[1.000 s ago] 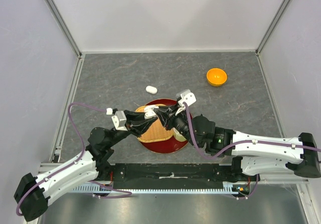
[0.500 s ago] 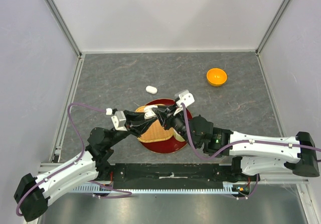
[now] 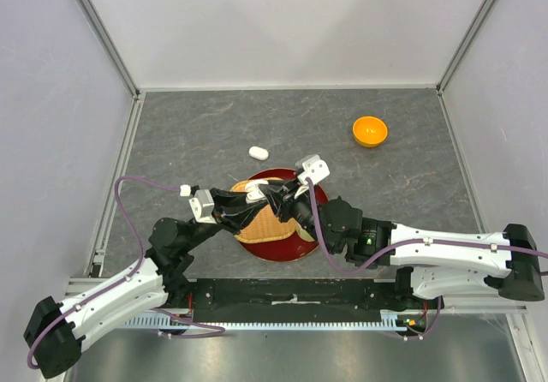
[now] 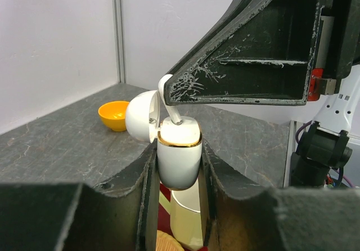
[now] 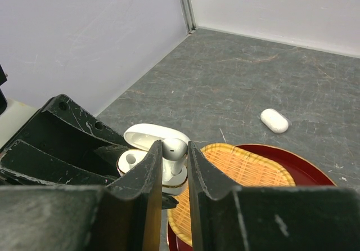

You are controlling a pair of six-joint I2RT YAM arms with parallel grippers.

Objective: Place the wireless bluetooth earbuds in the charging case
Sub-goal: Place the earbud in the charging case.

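My left gripper [image 4: 179, 169] is shut on an open white charging case [image 4: 179, 161] with a gold rim, its lid [image 4: 142, 116] hinged back to the left. My right gripper [image 5: 170, 156] is shut on a small white earbud [image 5: 175, 148] and holds it with the stem down in one slot of the case [image 5: 130, 162]; the other slot shows empty. In the top view both grippers [image 3: 267, 197] meet above the red plate [image 3: 287, 255]. In the left wrist view the earbud's stem [image 4: 172, 112] pokes into the case under the right finger. Other earbuds are out of view.
A second, closed white case [image 3: 258, 152] lies on the table beyond the plate and also shows in the right wrist view [image 5: 274, 120]. A woven basket [image 5: 247, 169] sits on the red plate. A cream cup [image 4: 188, 209] stands below the held case. An orange bowl [image 3: 370, 130] is far right.
My right wrist has shifted slightly left, toward the case held by the left gripper. The left arm has stayed where it was.
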